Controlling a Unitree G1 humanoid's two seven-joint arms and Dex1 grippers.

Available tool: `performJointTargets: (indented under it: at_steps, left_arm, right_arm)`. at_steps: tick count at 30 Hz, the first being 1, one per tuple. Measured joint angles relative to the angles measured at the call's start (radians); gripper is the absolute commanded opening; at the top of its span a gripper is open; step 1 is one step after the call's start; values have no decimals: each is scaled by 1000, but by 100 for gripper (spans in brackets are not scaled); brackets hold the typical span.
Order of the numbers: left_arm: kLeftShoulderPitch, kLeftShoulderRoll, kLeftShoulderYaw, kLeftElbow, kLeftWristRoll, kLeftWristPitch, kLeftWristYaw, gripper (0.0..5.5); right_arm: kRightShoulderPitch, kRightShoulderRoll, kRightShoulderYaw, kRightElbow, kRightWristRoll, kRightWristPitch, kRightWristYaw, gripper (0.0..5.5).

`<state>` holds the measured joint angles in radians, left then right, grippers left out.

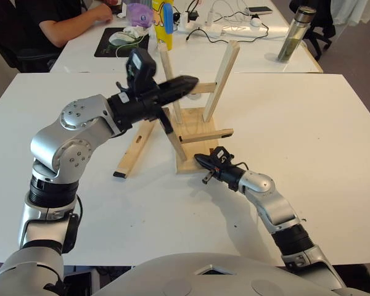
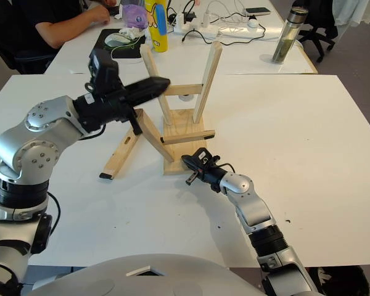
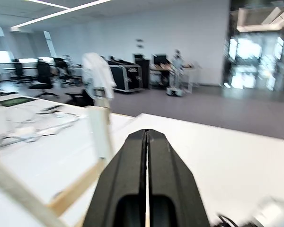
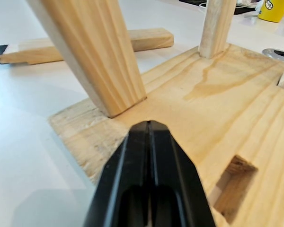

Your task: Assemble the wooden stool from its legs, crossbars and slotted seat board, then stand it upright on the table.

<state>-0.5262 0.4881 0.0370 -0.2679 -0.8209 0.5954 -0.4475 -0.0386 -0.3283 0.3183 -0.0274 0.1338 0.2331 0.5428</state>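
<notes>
The slotted seat board [image 1: 195, 126] lies flat on the white desk [image 1: 308, 135] with its underside facing up. Three legs are seated in it. The far right leg [image 1: 223, 80] and the far left leg [image 1: 166, 65] rise steeply and are joined about midway up by the upper crossbar [image 1: 205, 87]. The near left leg [image 1: 174, 139] leans at a marked tilt, and the lower crossbar [image 1: 208, 135] runs from it across the board. One loose leg [image 1: 135, 151] lies on the desk just beside the board's left edge. An open rectangular slot [image 4: 234, 182] remains in the board. The left tool [image 1: 191, 82] is held well above the desk with its fingers pressed together and nothing between them. Its tip is well above the upper crossbar and nearer the robot, not in contact with it. The right tool [image 4: 148, 124] is low at the board's near edge, close to the foot of the leaning leg, also pressed together and empty.
</notes>
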Motion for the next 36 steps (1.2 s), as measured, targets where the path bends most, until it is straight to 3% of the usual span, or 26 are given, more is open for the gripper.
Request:
performJointTargets:
  at_steps: [4, 7, 13, 25, 36]
  left_arm:
    - [-35, -4, 177, 62, 5, -46, 92, 91]
    - [75, 19, 190, 90, 60, -16, 108, 134]
    - [347, -1, 92, 96, 203, 18, 120, 223]
    - [460, -28, -6, 98, 375, 59, 122, 393]
    - [454, 2, -92, 119, 519, 166, 131, 380]
  right_arm:
    - [2, 0, -1, 0, 0, -7, 1, 0]
    - [4, 0, -3, -1, 0, -7, 0, 0]
    - [19, 1, -15, -12, 0, -8, -4, 0]
    - [20, 1, -14, -13, 0, -8, -4, 0]
    - [20, 1, -9, -16, 0, -5, -11, 0]
